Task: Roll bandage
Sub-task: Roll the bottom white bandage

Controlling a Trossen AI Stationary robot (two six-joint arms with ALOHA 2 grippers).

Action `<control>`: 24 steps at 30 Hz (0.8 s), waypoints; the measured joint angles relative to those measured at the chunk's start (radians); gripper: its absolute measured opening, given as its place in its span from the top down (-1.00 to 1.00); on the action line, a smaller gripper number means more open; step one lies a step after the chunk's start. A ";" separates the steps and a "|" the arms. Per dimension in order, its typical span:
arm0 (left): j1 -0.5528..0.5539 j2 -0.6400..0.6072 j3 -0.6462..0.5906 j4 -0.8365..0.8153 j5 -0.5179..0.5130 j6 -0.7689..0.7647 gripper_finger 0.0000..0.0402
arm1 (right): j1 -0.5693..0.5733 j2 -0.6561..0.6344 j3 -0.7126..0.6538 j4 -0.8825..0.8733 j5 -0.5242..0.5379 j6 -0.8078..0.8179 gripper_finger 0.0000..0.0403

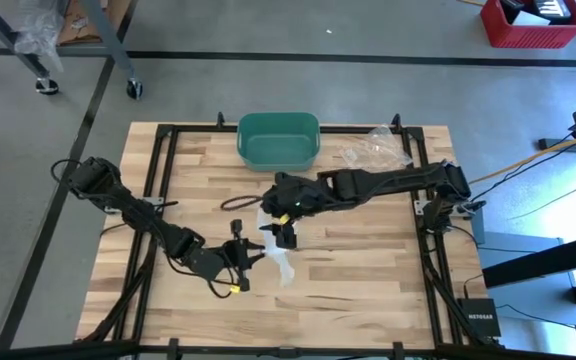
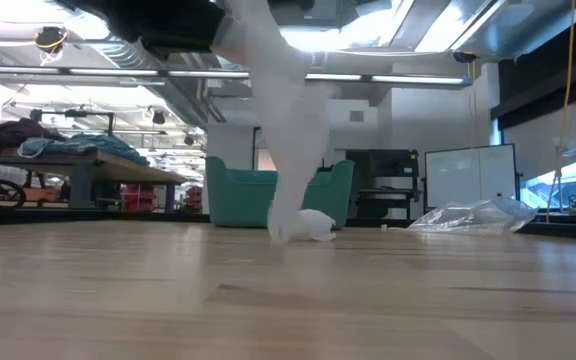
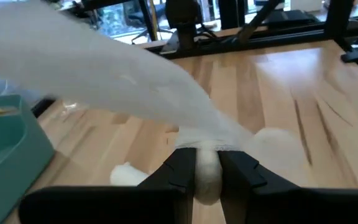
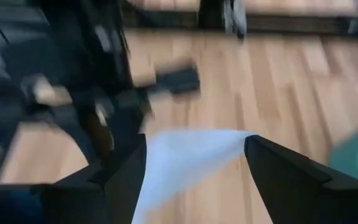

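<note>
Left end effector grips bandage (right end effector spread).

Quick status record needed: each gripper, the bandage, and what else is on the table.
left gripper: shut on the bandage roll, near the table's front middle
right gripper: open, white bandage strip between its fingers
bandage strip: runs up from the roll toward the right gripper
green bin: back middle of table
clear plastic bag: right of bin

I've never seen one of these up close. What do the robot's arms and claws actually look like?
Both arms are dark, nearly black, built of jointed segments with black cables alongside. The left claw and the right claw each end in two flat, angular black fingers. Small yellow tags mark the wrists.
</note>
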 joint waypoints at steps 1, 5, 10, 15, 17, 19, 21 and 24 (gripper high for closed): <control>0.002 0.000 -0.001 -0.002 0.007 -0.003 0.80 | -0.001 0.007 -0.002 -0.026 0.009 -0.001 -0.37; 0.004 0.000 -0.001 -0.002 0.034 -0.002 0.80 | -0.007 0.022 -0.002 -0.046 0.124 -0.005 -0.37; 0.004 0.000 -0.001 -0.003 0.036 -0.001 0.80 | -0.006 0.035 -0.005 -0.185 0.031 0.001 -0.37; 0.004 0.000 -0.001 -0.004 0.035 -0.002 0.80 | 0.024 -0.021 -0.004 -0.329 0.007 0.067 -0.37; 0.004 0.000 -0.001 0.003 0.035 -0.003 0.80 | 0.058 -0.046 -0.004 -0.389 0.016 0.075 -0.37; 0.000 -0.004 -0.001 0.018 0.035 -0.003 0.80 | 0.109 -0.064 -0.004 -0.413 0.034 0.075 -0.37; -0.002 -0.014 0.001 0.024 0.035 -0.003 0.80 | 0.166 -0.083 -0.035 -0.378 0.082 0.075 -0.37; -0.016 -0.031 0.016 0.025 0.034 0.002 0.80 | 0.231 -0.112 -0.156 -0.280 0.146 0.078 -0.37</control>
